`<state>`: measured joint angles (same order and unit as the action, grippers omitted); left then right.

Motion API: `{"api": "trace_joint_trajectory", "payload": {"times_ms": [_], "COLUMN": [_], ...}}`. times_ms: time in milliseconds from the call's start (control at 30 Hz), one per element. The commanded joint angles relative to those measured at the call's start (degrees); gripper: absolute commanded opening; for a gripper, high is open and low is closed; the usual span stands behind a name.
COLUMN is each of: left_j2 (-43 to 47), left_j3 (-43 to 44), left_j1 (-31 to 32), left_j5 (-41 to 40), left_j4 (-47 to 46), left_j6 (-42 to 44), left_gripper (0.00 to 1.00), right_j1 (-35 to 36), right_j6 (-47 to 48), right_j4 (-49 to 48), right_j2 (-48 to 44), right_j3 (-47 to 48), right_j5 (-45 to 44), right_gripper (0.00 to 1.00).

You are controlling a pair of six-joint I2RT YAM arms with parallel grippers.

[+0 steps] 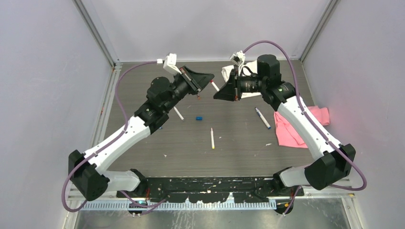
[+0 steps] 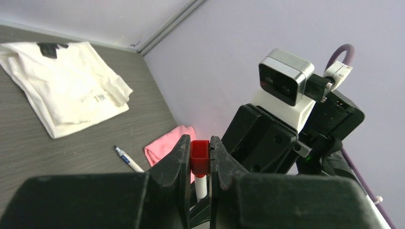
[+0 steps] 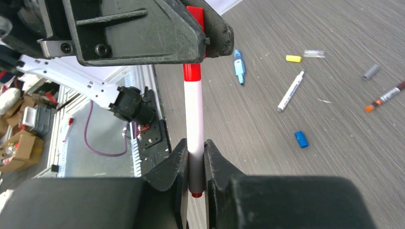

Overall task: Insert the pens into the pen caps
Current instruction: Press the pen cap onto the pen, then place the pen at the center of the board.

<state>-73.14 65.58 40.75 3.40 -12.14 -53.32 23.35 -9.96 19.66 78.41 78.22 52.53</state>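
My right fingers [image 3: 217,164] were closed narrow on the red pen [image 3: 194,119]. They gripped its grey rear part, and the white barrel stood out beyond them. My left fingers [image 2: 172,162] were pinched tight on the red cap [image 2: 199,156]. Both sets were raised off the worktop [image 1: 239,152] over its far middle, fingertips facing each other.

The pen's long axis ran straight from one grip to the other — in the overhead view it slanted from lower right to upper left. Its red front end pointed into my left fingers, toward the cap. The red collar sat just short of the left fingertips. I could not tell whether the tip was fully inside the cap, since the fingers hid the join.

Other pieces lay flat on the worktop. A blue cap [image 1: 199,117] sat near the middle, and a yellow-tipped pen [image 1: 212,138] lay just nearer me, its length running near to far. A blue-tipped pen [image 1: 262,118] lay slantwise beside the pink cloth [image 1: 305,129]. My right wrist view also showed a yellow cap [image 3: 293,58], a grey cap [image 3: 370,71] and a dark red-grey pen [image 3: 387,94] — all apart from one another.
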Motion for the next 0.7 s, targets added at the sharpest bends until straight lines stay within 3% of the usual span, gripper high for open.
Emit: {"api": "trace_joint_trajectory", "payload": {"times_ms": [0, 133, 200, 433, 667], "left_j2": [1.8, 7.1, 9.8, 16.7, 23.6], "left_j3": [-6.3, -9.5, -10.8, -10.6, -14.8], "left_j1": [8.0, 7.2, 6.2, 5.7, 5.6], "left_j5": [11.5, 3.4, 1.2, -6.0, -9.1], "left_j4": [6.6, -1.2, -4.4, 0.3, 4.2], "left_j6": [2.1, -2.0, -4.5, -4.7, 0.2], "left_gripper": [0.01, 0.05, 0.14, 0.56, 0.73], "right_j1": [0.5, 1.4, 1.5, 1.5, 1.3], "right_j6": [-1.1, 7.6, 9.6, 9.1, 9.7], "right_j4": [-22.5, -11.2, -7.9, -6.9, -5.6], "right_j2": [-1.2, -3.2, -4.3, -7.2, -9.1], "right_j3": [3.7, 0.3, -2.0, -6.1, -9.5], "right_j5": [1.2, 3.5, 4.0, 4.7, 3.7], "right_gripper": [0.01, 0.01, 0.01, 0.01, 0.01]}}
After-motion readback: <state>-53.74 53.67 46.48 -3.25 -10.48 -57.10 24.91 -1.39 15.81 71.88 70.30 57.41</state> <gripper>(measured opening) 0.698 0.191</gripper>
